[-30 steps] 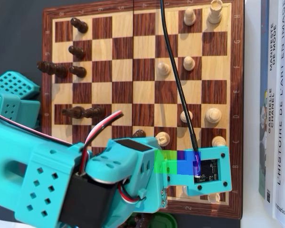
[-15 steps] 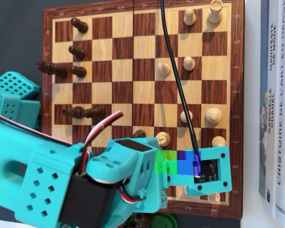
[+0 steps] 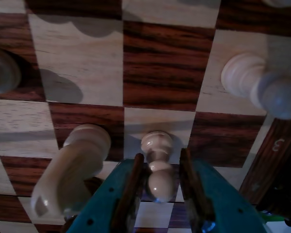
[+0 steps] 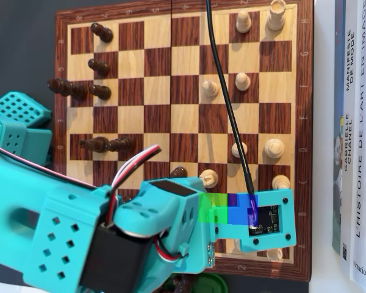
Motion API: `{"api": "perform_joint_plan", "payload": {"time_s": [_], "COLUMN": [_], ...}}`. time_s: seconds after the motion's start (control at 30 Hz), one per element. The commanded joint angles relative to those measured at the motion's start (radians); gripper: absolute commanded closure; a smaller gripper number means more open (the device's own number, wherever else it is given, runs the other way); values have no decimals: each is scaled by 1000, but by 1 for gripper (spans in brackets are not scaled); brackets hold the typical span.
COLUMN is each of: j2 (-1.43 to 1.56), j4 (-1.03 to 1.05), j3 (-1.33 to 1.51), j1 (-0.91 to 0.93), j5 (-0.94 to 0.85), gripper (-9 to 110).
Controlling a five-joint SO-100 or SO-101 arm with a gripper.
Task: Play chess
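In the wrist view my gripper (image 3: 161, 155) comes in from the bottom edge, teal with brown pads (image 3: 131, 189). Its jaws stand on either side of a white pawn (image 3: 157, 167) that stands upright on a light square, with a narrow gap on each side. A white knight (image 3: 72, 170) stands just left of the gripper. The wooden chessboard (image 4: 186, 131) fills the overhead view. There my teal arm (image 4: 110, 232) and its camera module (image 4: 265, 223) cover the board's lower edge and hide the jaws and the pawn.
Another white piece (image 3: 254, 82) stands to the right in the wrist view and a blurred one (image 3: 2, 70) at the left edge. Overhead, dark pieces (image 4: 97, 91) stand on the left, white pieces (image 4: 273, 148) on the right. A black cable (image 4: 226, 97) crosses the board. Books (image 4: 354, 140) lie along the right.
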Motion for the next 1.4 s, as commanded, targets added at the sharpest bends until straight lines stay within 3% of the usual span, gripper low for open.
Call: {"api": "perform_joint_plan", "payload": {"time_s": [0.0,1.37], "j2": [20,78], "j4": [-11,40], "j3": [-41,-71], "j1": [9,2], "j5": [-2,-5], "gripper": [89,85]}}
